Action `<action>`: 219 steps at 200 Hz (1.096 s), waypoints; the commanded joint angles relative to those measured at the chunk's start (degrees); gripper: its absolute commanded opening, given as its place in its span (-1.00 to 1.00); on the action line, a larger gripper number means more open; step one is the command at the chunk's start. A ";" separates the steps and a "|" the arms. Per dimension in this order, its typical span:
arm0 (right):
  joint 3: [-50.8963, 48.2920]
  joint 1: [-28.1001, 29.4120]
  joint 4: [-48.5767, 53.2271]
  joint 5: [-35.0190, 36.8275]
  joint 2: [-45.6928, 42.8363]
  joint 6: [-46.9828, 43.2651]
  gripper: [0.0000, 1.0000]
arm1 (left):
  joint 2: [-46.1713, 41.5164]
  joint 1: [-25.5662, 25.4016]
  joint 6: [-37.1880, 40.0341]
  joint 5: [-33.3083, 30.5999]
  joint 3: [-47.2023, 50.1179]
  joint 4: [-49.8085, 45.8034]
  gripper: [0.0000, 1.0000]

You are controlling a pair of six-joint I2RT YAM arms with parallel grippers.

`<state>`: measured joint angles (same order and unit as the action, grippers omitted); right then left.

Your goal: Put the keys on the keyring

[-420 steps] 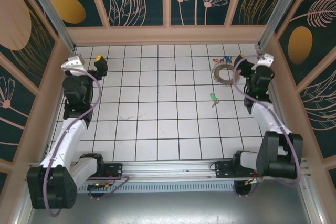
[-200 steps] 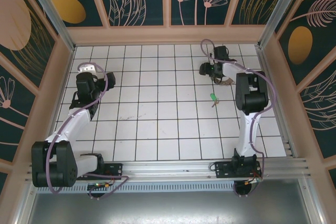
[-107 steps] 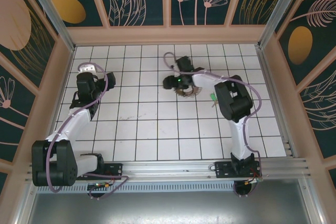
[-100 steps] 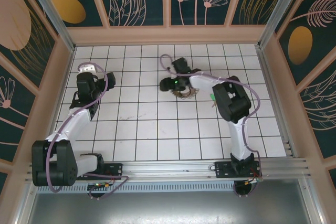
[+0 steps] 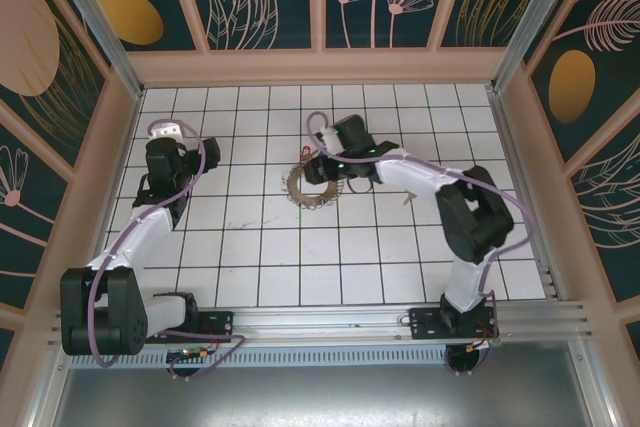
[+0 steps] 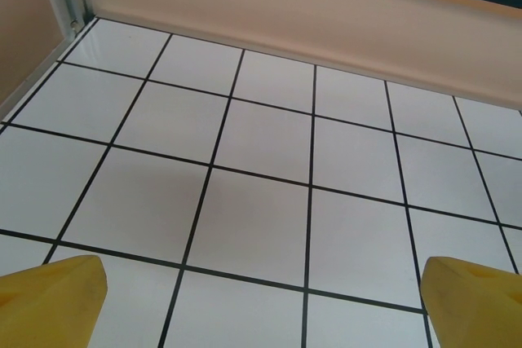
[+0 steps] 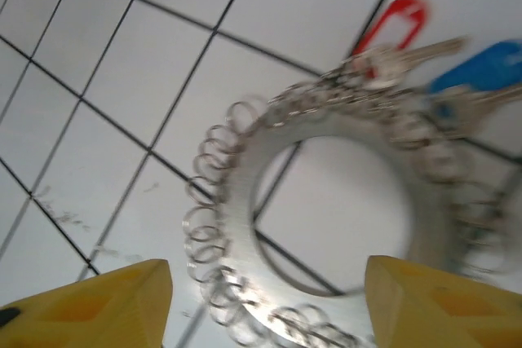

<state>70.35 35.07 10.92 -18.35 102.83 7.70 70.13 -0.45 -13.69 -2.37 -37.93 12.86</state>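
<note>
White tiled table (image 5: 260,247): keyring (image 5: 310,185) lies near its middle, red key (image 7: 391,22) and blue key (image 7: 481,71) touching its rim (threaded? blurred). Right gripper (image 7: 269,283) hangs over it, jaws apart, nothing gripped — lift straight up, avoiding snagged loops. Left gripper (image 6: 265,283) gapes wide.

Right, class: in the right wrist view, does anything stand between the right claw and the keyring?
Nothing visible does. The keyring sits just ahead of the right claw, framed by its open yellow fingertips. The red key and blue key sit at the ring's far edge, not in the way.
</note>
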 commanded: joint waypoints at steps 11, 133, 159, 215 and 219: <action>-2.69 -0.67 5.00 1.57 -1.32 -5.86 0.05 | -1.79 -0.34 -1.04 1.02 -0.18 1.06 0.98; -2.71 -1.32 13.50 -3.70 2.61 -1.13 -0.40 | -0.76 -0.34 -1.59 3.07 0.40 2.08 0.98; -2.52 -2.00 12.71 -6.35 4.84 -0.02 -0.61 | -0.44 -0.34 -1.69 3.14 0.27 2.24 0.98; -2.64 -2.29 12.22 -6.53 6.99 0.86 -0.50 | -0.44 -0.30 -1.62 2.96 0.24 2.15 0.98; -2.75 -2.36 12.06 -6.44 6.92 0.90 -0.49 | -0.44 -0.34 -1.67 3.00 0.25 2.11 0.98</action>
<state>68.47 33.19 22.94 -23.33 109.43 7.75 69.38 -0.45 -14.72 0.99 -37.82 13.45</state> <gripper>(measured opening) 0.243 0.988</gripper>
